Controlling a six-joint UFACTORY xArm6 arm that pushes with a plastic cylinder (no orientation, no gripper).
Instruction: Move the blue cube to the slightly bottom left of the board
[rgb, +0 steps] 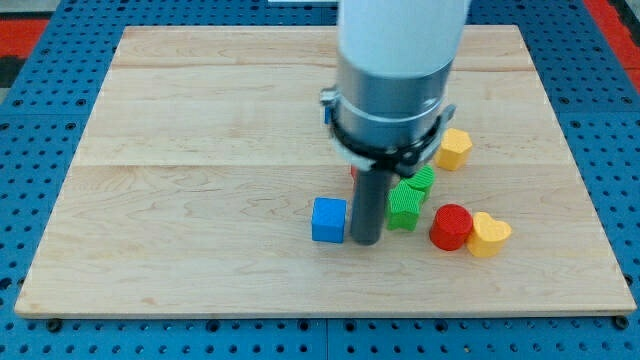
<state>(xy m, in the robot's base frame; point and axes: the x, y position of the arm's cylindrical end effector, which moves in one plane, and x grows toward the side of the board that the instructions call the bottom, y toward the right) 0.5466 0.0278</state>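
The blue cube (328, 220) sits on the wooden board (200, 150), a little below the board's middle. My tip (366, 241) rests on the board just to the right of the blue cube, touching or nearly touching its right side. The dark rod rises from there into the grey and white arm body that hides the board's upper middle.
To the right of my tip are a green block (404, 206) and a second green block (421, 180) behind it. A red cylinder (451, 227) and a yellow heart-shaped block (489, 235) lie at lower right. A yellow block (455, 148) lies further up. A red block is mostly hidden behind the rod.
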